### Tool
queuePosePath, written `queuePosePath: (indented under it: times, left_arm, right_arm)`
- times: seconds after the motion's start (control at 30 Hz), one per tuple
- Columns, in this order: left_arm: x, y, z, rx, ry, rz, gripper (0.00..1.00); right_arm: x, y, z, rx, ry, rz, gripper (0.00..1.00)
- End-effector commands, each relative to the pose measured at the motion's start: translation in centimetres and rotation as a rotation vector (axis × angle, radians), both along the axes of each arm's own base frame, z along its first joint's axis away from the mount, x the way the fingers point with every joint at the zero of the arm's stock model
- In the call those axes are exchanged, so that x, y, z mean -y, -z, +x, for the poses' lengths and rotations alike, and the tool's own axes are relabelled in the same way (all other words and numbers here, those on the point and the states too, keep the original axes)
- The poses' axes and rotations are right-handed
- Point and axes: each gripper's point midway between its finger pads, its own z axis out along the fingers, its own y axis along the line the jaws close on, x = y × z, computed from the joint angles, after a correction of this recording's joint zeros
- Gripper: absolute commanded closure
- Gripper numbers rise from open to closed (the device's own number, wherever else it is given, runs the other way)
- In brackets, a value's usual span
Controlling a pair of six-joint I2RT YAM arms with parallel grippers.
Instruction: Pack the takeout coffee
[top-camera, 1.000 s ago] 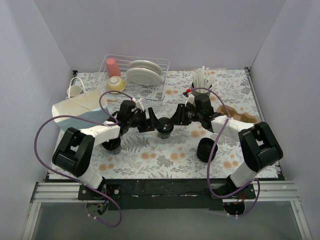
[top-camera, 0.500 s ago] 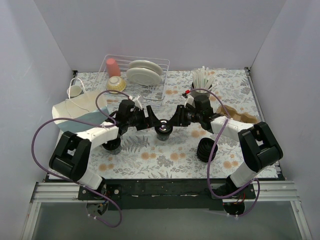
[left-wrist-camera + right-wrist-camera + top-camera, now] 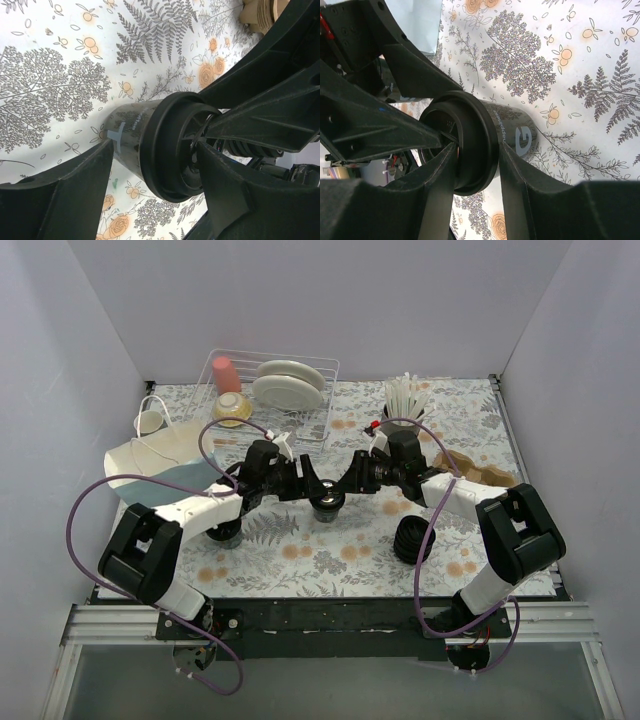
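The takeout coffee point(image 3: 327, 504), a small clear cup with a black lid, stands on the floral table mat between both arms. In the left wrist view my left gripper point(image 3: 152, 150) straddles it. One finger touches the cup wall point(image 3: 125, 137) and the other rests in the lid's top point(image 3: 172, 145). In the right wrist view my right gripper point(image 3: 477, 150) is closed across the lid rim point(image 3: 475, 140). One finger is on the lid top and one is under the rim against the cup point(image 3: 517, 134). From above, the left gripper point(image 3: 312, 488) and right gripper point(image 3: 345, 485) meet over the cup.
A clear cup with a black lid point(image 3: 225, 530) stands under the left arm. A ribbed stack of lids point(image 3: 410, 540) is at front right. A white and blue paper bag point(image 3: 155, 465) lies at the left. A dish rack point(image 3: 270, 390), straws point(image 3: 405, 398) and a brown carrier point(image 3: 480, 470) are behind.
My left gripper has slid a little to the right, closer onto the cup. The right gripper and the cup have stayed nearly still.
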Motion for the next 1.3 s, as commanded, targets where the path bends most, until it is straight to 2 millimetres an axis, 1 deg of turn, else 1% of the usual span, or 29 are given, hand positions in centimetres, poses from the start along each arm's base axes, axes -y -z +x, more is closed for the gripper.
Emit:
queuePosePath:
  times: [0.0,0.03,0.17,0.27,0.37,0.47,0.53,0.63,0.77,0.93,1.07,1.1,1.27]
  left_arm:
    - [-0.2,0.6,-0.3,0.013,0.000,0.046,0.39]
    - [-0.3,0.7,-0.3,0.008,-0.005,0.047,0.43]
    - [-0.6,1.7,-0.9,-0.011,-0.007,0.058,0.48]
    - [-0.7,1.9,-1.0,-0.013,-0.006,0.060,0.52]
    - [-0.9,2.6,-1.3,-0.020,-0.001,0.069,0.53]
    - [-0.8,3.2,-1.9,-0.025,0.024,0.067,0.53]
    - [-0.8,3.3,-1.9,-0.031,0.027,0.066,0.53]
    - [-0.7,3.2,-2.1,-0.029,0.032,0.060,0.52]
    - [-0.6,2.9,-2.0,-0.022,0.034,0.053,0.51]
    - [-0.3,2.9,-1.9,-0.026,0.042,0.044,0.51]
    - [-0.1,3.0,-2.0,-0.029,0.049,0.040,0.51]
    - [0.0,2.9,-1.9,-0.025,0.048,0.038,0.51]
    - [0.4,2.4,-1.7,-0.014,0.060,0.031,0.50]
  right_arm:
    - [0.5,1.1,-1.3,-0.037,-0.012,-0.035,0.55]
    - [0.5,1.2,-1.4,-0.038,-0.011,-0.037,0.55]
    - [0.7,1.4,-1.4,-0.036,-0.014,-0.048,0.55]
    - [0.7,1.7,-1.6,-0.039,-0.018,-0.050,0.55]
    - [0.7,1.5,-1.8,-0.037,-0.021,-0.041,0.55]
    - [0.6,0.5,-1.7,-0.015,-0.029,-0.036,0.54]
    - [0.8,0.3,-1.6,-0.010,-0.027,-0.039,0.54]
    - [0.4,0.1,-1.6,-0.006,-0.050,-0.025,0.52]
    - [0.2,0.1,-2.0,-0.009,-0.068,-0.001,0.45]
    - [-0.1,0.0,-2.0,-0.009,-0.092,0.013,0.42]
    - [-0.2,0.4,-1.9,-0.019,-0.094,0.007,0.41]
    - [-0.2,0.8,-2.0,-0.031,-0.095,0.002,0.41]
    - [-0.2,2.1,-2.2,-0.063,-0.096,-0.013,0.45]
